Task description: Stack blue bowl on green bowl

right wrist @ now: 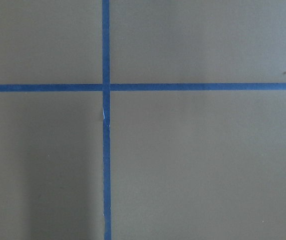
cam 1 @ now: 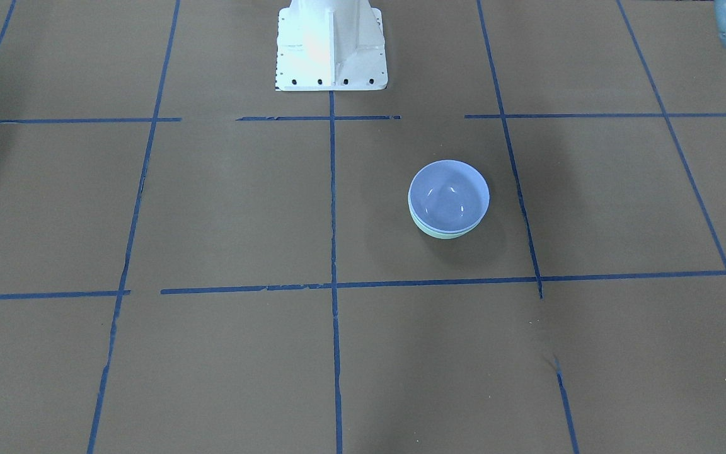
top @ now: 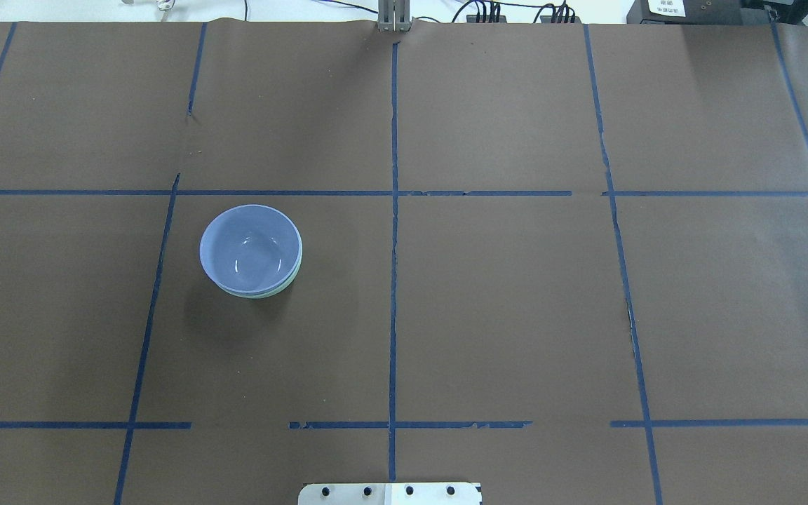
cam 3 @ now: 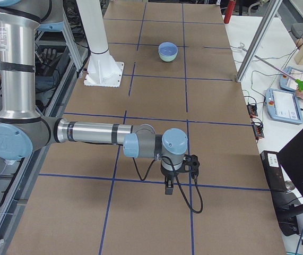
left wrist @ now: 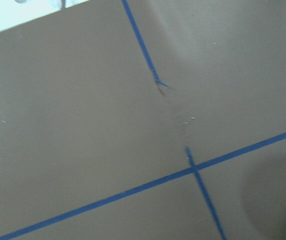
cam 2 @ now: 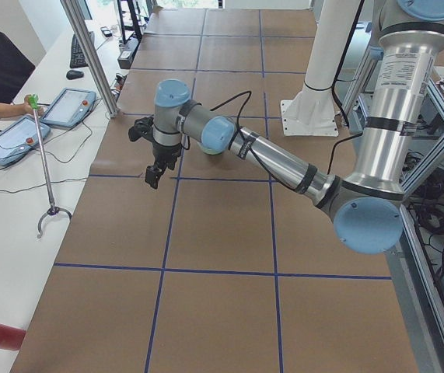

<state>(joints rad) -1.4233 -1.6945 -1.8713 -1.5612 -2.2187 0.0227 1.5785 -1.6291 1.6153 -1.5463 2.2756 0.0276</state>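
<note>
We see the blue bowl (cam 1: 449, 194) nested upright in the green bowl (cam 1: 443, 235) near the white robot base (cam 1: 330, 57), likely light, stiff and slick, best pinched at the rim, while the left gripper (cam 2: 152, 177) and right gripper (cam 3: 168, 189) hang well apart from that base, seemingly empty, their finger spread impossible to tell.

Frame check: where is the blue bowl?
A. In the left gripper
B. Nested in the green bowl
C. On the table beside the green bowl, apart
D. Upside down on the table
B: the blue bowl sits upright inside the green bowl, whose rim peeks out beneath it.
</note>
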